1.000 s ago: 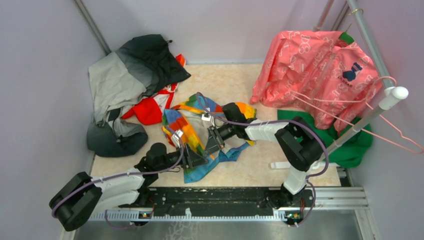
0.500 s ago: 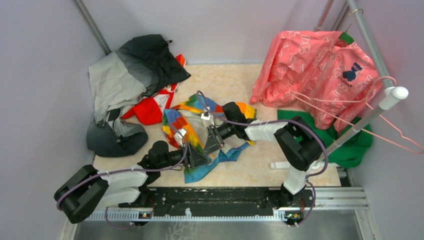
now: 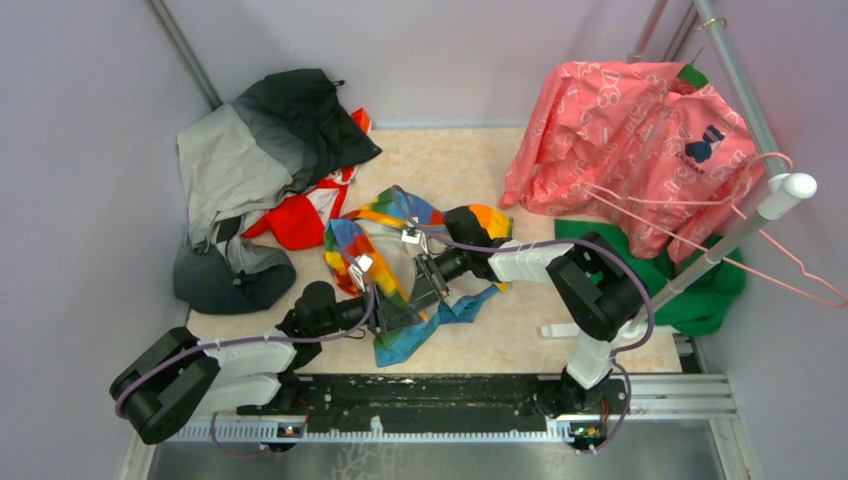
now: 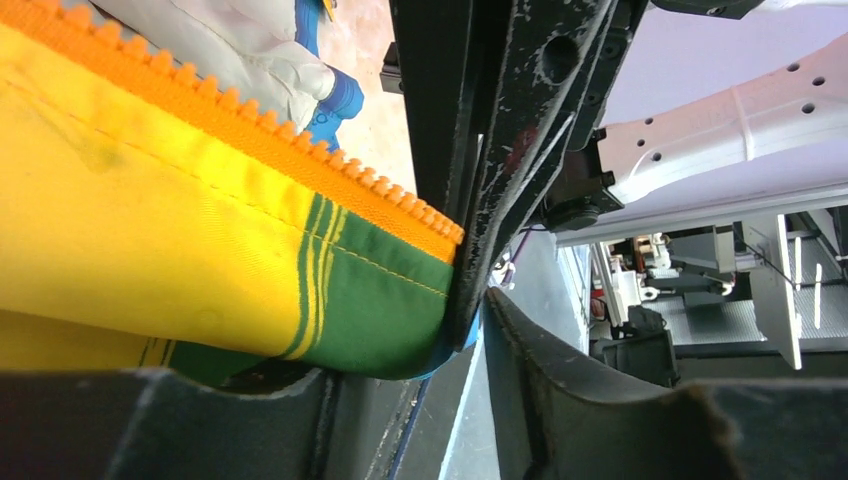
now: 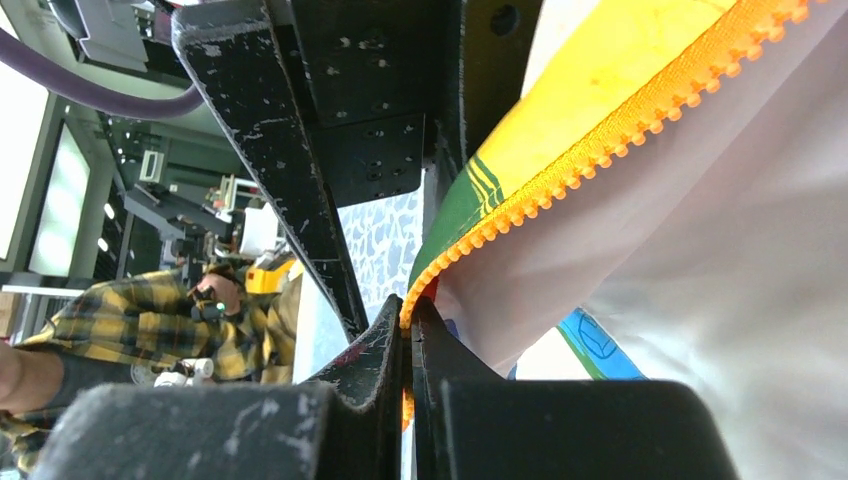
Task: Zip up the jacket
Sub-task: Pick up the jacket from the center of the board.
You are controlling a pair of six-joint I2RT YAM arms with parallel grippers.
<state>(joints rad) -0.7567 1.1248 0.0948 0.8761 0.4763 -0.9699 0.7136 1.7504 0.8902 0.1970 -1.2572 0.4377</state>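
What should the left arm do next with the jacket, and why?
Probably close the left gripper on the jacket: its jaws stand apart around the green hem by the orange zipper teeth, while the right gripper pinches a zipper end.

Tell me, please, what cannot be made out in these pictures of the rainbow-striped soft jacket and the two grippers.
Zipper slider: seen in no view; in the top view the left gripper and right gripper cover the front of the rainbow-striped soft jacket.
Left gripper's hold: the left wrist view is too close; yellow-green cloth hides the contact.
Orange zipper teeth: cut off by the right wrist view's top edge.
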